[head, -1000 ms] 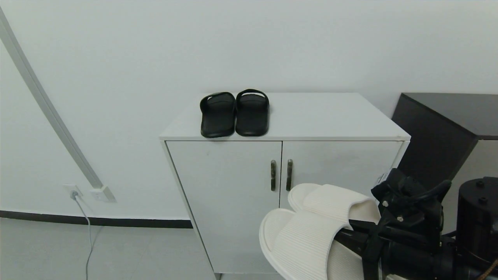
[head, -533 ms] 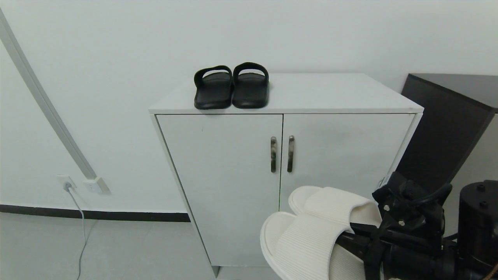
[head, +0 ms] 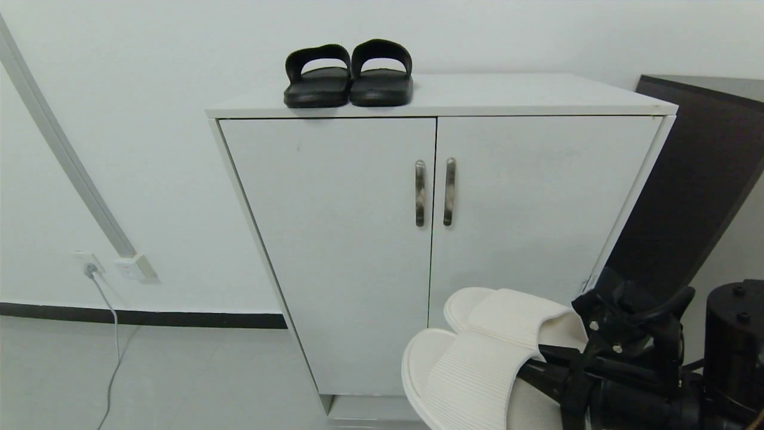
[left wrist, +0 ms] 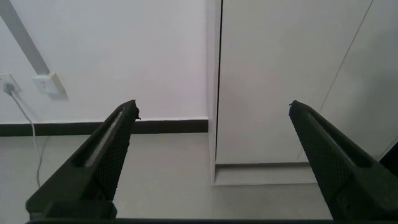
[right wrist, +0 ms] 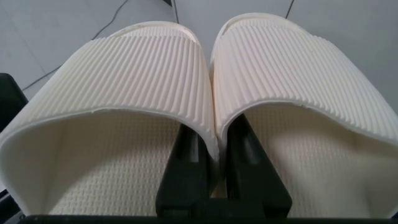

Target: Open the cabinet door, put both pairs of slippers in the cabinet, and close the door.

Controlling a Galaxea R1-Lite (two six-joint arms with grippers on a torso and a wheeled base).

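Here, in the head view, the white cabinet (head: 334,251) stands against the wall with both doors shut, their two metal handles (head: 420,193) side by side at the middle seam. The black slippers (head: 349,80) sit as a pair on the cabinet top, at its front edge above the left door. Low on the robot's right, in front of the lower part of the right door, the right gripper (head: 546,365) holds the white slippers (head: 483,352) together, toes pointing up and to the left. A dark cabinet (head: 686,179) stands just beside the white one on the right, and a wall socket (head: 86,263) with a cable hanging from it shows low on the left.

In the left wrist view, the left gripper (left wrist: 212,107) is spread wide with nothing between its fingers (left wrist: 106,155). Beyond them are the cabinet's lower side and the floor (left wrist: 161,180).

In the right wrist view, one finger goes into each white slipper, and the two are clamped on the touching inner walls of the ribbed straps (right wrist: 155,74).
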